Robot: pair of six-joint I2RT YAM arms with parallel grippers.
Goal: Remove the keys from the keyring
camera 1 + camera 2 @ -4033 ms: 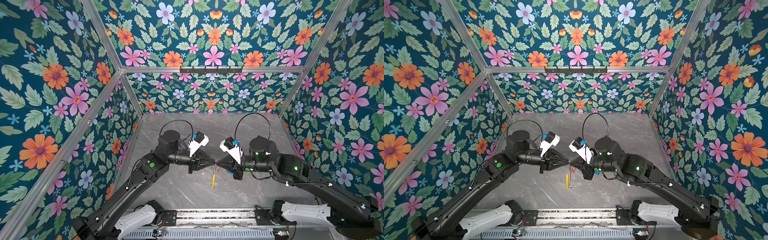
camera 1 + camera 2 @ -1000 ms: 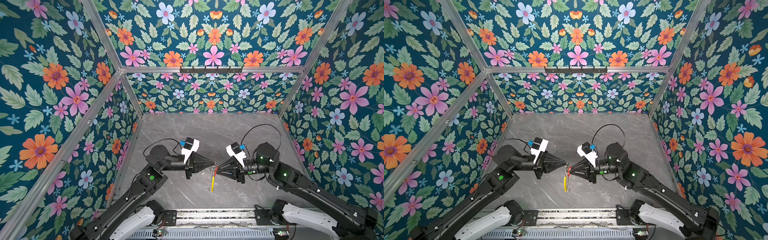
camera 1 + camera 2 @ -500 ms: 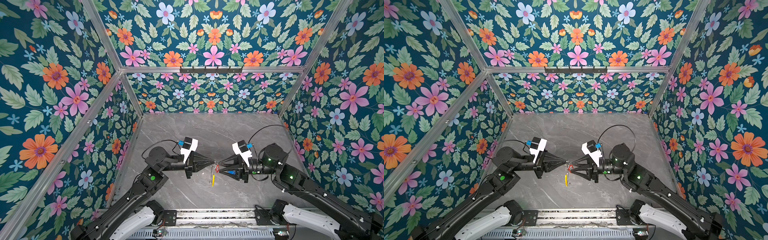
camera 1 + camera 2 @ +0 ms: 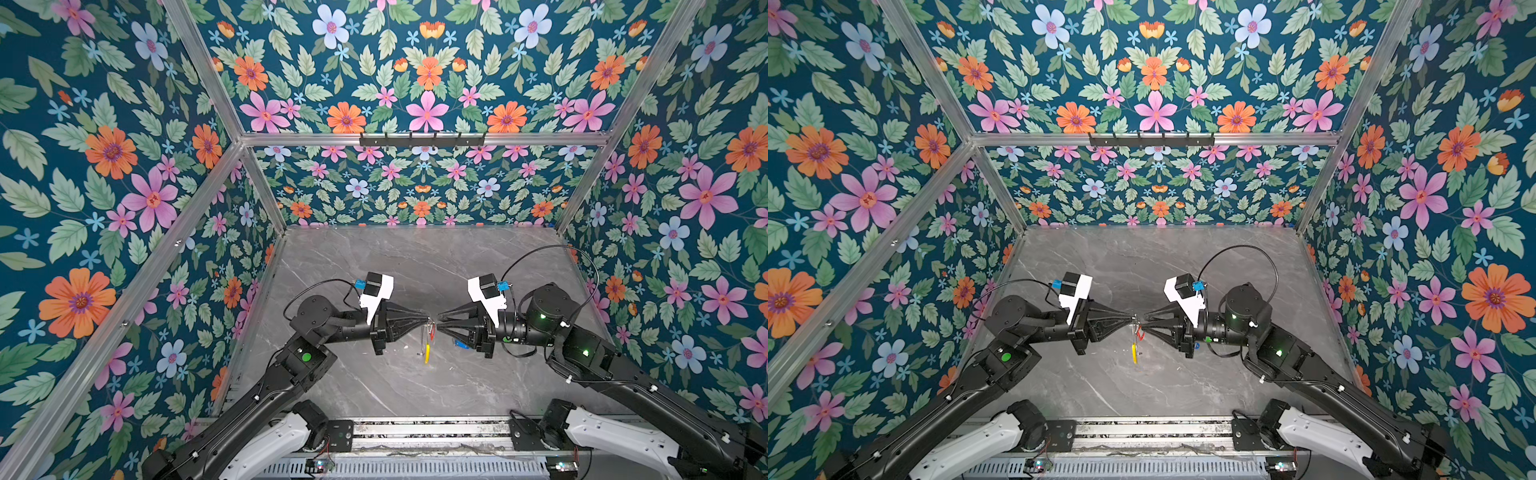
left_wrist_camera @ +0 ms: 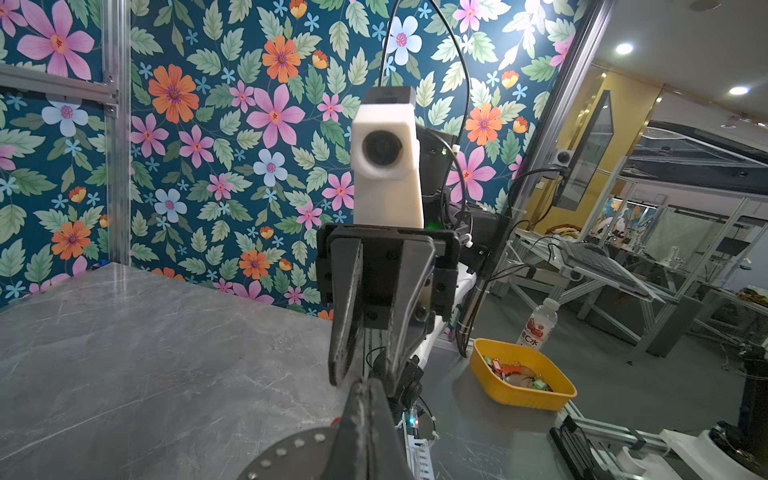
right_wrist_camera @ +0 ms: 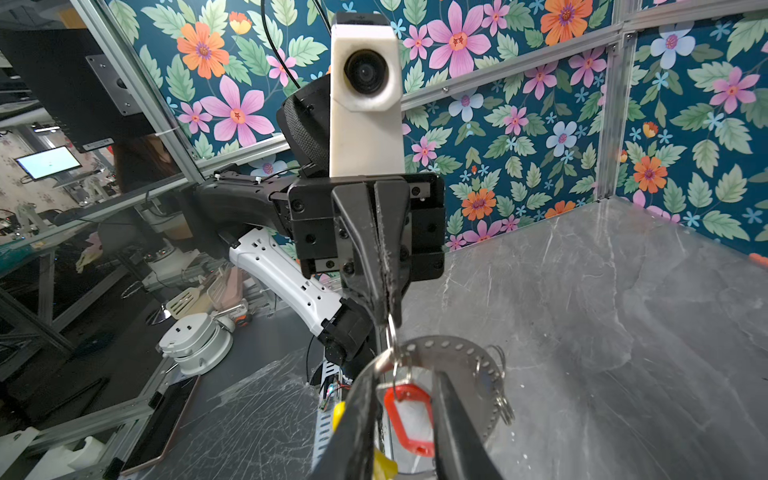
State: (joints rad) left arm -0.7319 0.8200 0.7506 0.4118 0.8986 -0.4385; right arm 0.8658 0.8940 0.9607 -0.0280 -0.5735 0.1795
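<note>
Grey keyring (image 6: 455, 357): hangs at 6 o'clock from left end effector (image 6: 385, 309), which is clamped on its rim.
Right end effector (image 4: 439, 324): jaws apart, flanking red tag (image 6: 409, 417).
Red tag: best pinched squarely, then drawn toward 3 o'clock.

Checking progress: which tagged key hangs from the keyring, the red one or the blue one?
The red-tagged key: it dangles from the keyring, which is held off the table. The blue tag appears to lie apart on the table.
</note>
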